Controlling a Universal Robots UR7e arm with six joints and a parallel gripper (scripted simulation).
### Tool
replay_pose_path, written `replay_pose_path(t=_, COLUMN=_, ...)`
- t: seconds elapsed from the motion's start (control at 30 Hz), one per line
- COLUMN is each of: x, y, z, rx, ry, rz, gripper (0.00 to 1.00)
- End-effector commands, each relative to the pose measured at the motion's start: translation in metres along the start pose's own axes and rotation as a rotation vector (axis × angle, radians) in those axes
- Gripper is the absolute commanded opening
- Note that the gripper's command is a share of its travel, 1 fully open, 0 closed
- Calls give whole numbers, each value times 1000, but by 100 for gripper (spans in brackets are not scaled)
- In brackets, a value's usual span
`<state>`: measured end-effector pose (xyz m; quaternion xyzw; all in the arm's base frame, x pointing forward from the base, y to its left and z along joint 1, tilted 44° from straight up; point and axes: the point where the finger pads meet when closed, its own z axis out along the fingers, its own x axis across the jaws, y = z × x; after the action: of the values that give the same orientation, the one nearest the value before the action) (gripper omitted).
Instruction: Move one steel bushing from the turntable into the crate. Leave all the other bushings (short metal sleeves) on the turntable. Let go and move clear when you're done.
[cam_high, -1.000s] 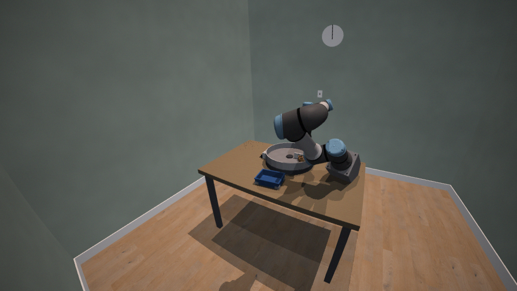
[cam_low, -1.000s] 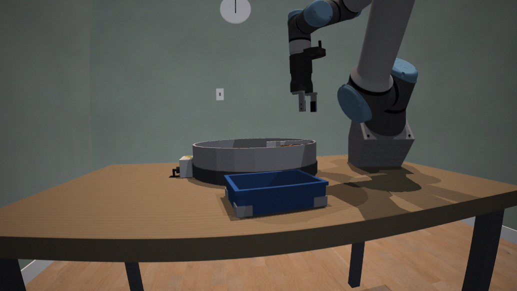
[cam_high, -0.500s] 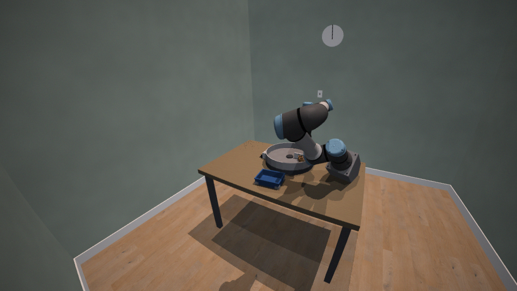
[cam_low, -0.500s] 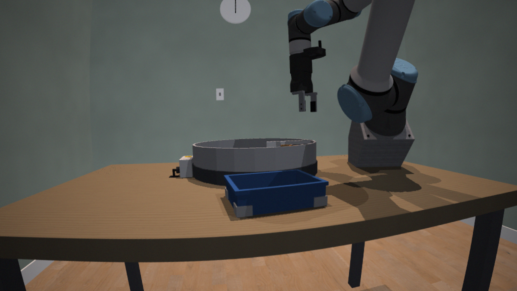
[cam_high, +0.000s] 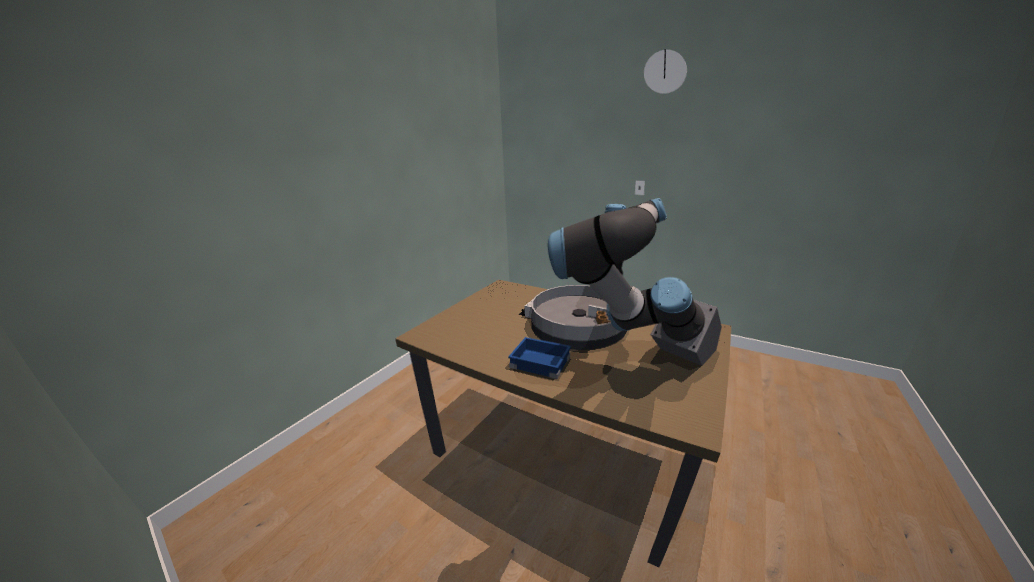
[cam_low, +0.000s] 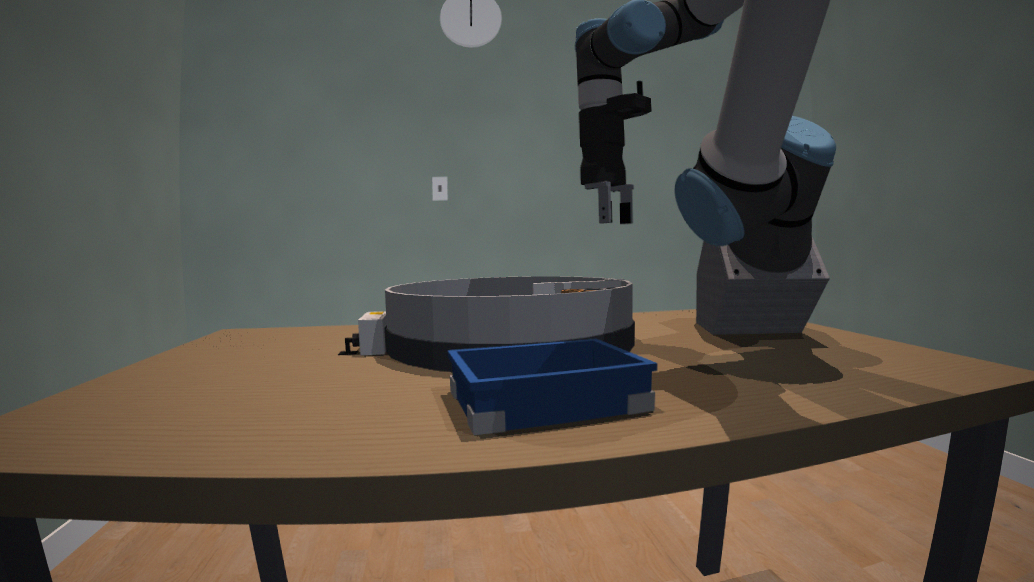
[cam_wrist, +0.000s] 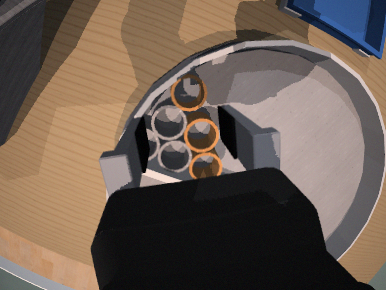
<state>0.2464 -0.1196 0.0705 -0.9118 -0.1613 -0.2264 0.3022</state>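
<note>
Arm poised over the turntable (cam_low: 506, 314)
The end effector (cam_low: 614, 204) points straight down, fingers wide apart and empty, high above clustered upright bushings (cam_wrist: 175, 123), some grey, some orange-rimmed.

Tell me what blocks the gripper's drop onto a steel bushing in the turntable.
Nothing visible lies between the open gripper and the bushings. But the grey steel bushings sit packed against orange-rimmed ones, close to the turntable's wall, so finger room looks tight.
</note>
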Motion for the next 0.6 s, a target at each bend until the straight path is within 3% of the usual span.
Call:
replay_pose_path(t=0.0, x=8, y=-2, z=18, rx=-1, ry=0, rz=0, gripper=34)
replay_pose_path(t=0.07, x=13, y=-3, z=30, rx=-1, ry=0, rz=0, gripper=34)
replay_pose_path(t=0.47, x=13, y=-3, z=30, rx=-1, ry=0, rz=0, gripper=34)
replay_pose_path(t=0.57, x=20, y=-5, z=46, rx=-3, ry=0, rz=-2, gripper=34)
